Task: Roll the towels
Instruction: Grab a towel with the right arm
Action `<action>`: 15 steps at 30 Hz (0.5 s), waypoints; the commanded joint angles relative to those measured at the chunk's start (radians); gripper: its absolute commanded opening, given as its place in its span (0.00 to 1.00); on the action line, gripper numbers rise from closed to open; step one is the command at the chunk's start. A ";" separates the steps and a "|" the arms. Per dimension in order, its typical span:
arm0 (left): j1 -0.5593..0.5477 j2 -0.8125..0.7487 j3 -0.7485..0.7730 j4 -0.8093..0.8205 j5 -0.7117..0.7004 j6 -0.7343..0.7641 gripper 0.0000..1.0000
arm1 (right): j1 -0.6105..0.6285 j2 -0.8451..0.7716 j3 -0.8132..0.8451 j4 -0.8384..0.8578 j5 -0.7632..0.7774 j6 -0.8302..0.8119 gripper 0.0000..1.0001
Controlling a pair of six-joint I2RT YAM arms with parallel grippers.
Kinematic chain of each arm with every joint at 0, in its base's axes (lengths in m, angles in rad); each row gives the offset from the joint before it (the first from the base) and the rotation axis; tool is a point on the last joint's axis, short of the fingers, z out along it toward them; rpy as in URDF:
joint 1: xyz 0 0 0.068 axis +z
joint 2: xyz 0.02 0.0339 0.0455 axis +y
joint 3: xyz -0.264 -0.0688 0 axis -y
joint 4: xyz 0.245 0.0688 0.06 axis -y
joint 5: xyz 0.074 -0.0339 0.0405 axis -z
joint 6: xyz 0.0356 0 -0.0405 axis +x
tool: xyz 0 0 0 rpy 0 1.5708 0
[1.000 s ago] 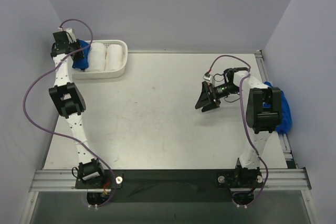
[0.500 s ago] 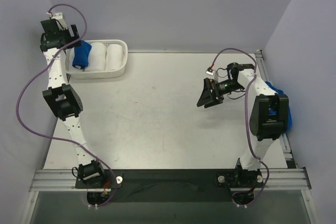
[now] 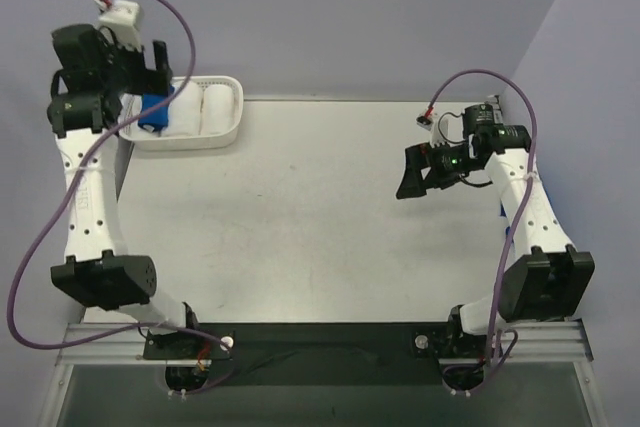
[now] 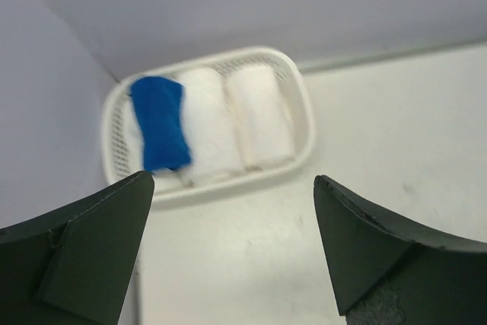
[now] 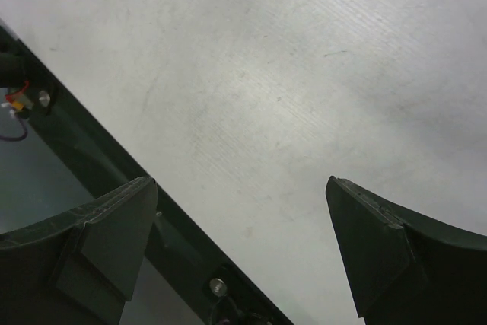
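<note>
Left wrist view, looking down past a left gripper spread wide and pinching nothing: rolled towel lying at the left end of the far-left basket, against the first of two white rolls. Judged as stowing done, so next calls for lifting away from the basket and finding another towel, likely the blue cloth partly in sight at the table's right edge. Over to the right, right gripper likewise spread and empty above the table, well apart from the basket, blocking nothing.

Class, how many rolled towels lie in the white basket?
3. A blue roll lies at the basket's left end, one white roll in the middle, a second white roll at the right. Another may hide underneath.
</note>
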 commanded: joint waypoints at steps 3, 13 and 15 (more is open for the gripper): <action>-0.256 -0.198 -0.429 -0.140 0.035 0.099 0.97 | -0.012 -0.132 -0.070 -0.044 0.170 0.008 1.00; -0.445 -0.432 -0.898 -0.087 0.041 0.000 0.97 | -0.124 -0.226 -0.300 0.109 0.589 0.008 1.00; -0.445 -0.444 -0.917 -0.087 0.035 0.007 0.97 | -0.188 -0.187 -0.280 0.119 0.637 -0.016 1.00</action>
